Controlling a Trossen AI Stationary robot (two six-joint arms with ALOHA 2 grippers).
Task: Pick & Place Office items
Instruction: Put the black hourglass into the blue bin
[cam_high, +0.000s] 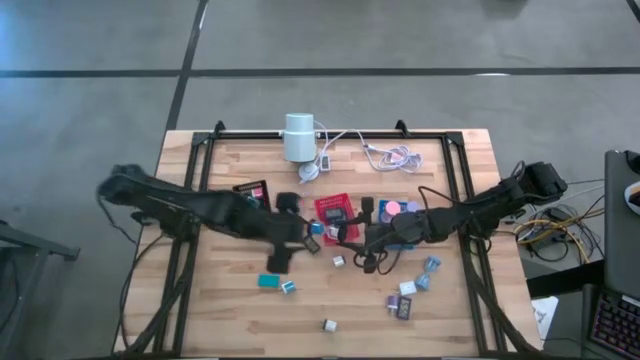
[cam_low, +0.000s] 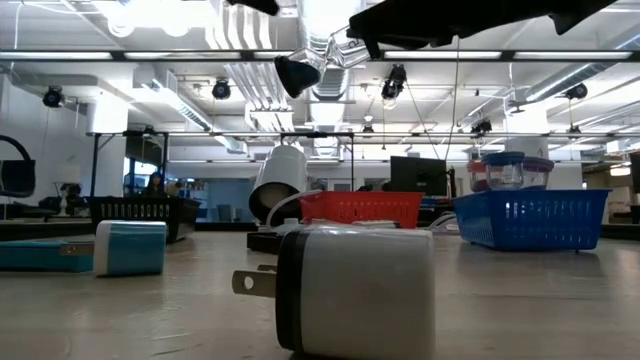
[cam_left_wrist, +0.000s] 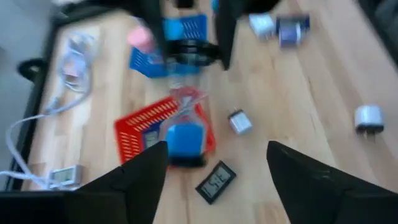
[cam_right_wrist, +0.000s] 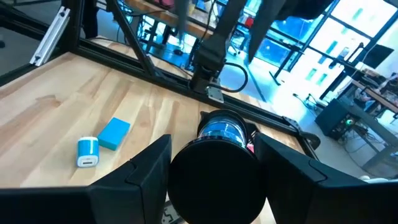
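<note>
Container, clear with a blue end, is held by the right claw over the red tray's edge, between the spread left claw fingers.

open-plan lab, exposed ceiling ducts, monitors

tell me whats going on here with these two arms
Two robot arms are sorting small office items on a wooden table into trays. The left end effector hangs open beside the red tray, where a clear container with a blue end is held over the tray's edge. The right end effector holds that container near the blue tray. More items lie scattered on the table.
</note>
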